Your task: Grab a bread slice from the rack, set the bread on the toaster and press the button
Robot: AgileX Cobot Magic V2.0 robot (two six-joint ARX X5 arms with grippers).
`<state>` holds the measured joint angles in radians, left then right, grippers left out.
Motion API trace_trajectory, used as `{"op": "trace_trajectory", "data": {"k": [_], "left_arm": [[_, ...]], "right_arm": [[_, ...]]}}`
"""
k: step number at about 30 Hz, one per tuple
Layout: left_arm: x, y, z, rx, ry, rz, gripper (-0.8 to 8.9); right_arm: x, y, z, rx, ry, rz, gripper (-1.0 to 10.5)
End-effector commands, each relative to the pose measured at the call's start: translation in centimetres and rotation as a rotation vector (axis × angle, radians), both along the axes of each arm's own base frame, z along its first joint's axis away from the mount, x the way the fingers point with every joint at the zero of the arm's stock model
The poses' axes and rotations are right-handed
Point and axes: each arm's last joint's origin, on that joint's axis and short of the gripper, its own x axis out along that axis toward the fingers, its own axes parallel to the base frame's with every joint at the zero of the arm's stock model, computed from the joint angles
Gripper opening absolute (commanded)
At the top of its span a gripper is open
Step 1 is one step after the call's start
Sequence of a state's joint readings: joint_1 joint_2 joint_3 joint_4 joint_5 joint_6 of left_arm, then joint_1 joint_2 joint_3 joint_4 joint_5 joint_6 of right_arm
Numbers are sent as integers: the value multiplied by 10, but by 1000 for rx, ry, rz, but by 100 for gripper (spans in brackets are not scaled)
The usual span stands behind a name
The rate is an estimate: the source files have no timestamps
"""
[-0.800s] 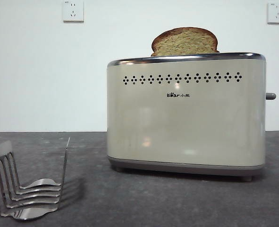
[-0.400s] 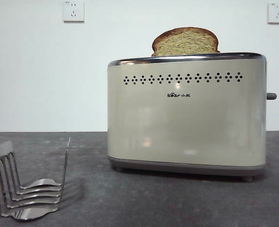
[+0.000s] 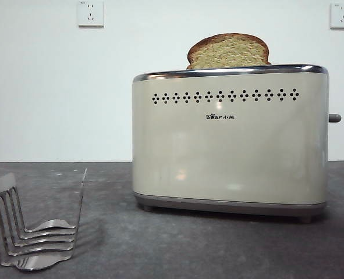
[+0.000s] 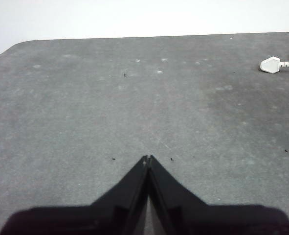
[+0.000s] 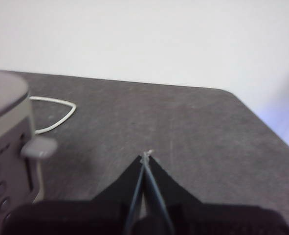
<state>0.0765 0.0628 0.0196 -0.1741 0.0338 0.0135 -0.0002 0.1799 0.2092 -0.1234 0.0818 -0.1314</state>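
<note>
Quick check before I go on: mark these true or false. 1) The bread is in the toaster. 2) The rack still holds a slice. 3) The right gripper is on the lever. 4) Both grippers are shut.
1) True: the slice of bread stands up out of the toaster.
2) False: the rack holds no bread.
3) False: the right gripper is off the button, beside it.
4) True: the left gripper is shut over bare table, the right one too.

From my station, the toaster [image 3: 230, 148] shows a smooth, glossy cream shell with soft reflections, a polished chrome top rim and a matt grey base. The rack [image 3: 35, 232] is shiny bare metal. The slice of bread [image 3: 228, 51] looks coarse and speckled. The counter [image 4: 134, 107] is matt, rough, dark grey.
</note>
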Motion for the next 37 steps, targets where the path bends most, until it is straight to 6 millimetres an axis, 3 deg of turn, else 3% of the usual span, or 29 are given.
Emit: {"op": "trace_trajectory", "data": {"k": [1, 11, 17, 37], "left_arm": [[0, 0, -3, -9, 3, 4, -3], [0, 0, -3, -9, 3, 4, -3], [0, 0, -3, -10, 3, 4, -3], [1, 0, -3, -10, 6, 4, -3]], "right_arm": [[-1, 1, -14, 1, -7, 29, 0], [-4, 2, -43, 29, -9, 47, 0], [-5, 2, -58, 60, 109, 42, 0], [-4, 2, -59, 65, 81, 41, 0]]}}
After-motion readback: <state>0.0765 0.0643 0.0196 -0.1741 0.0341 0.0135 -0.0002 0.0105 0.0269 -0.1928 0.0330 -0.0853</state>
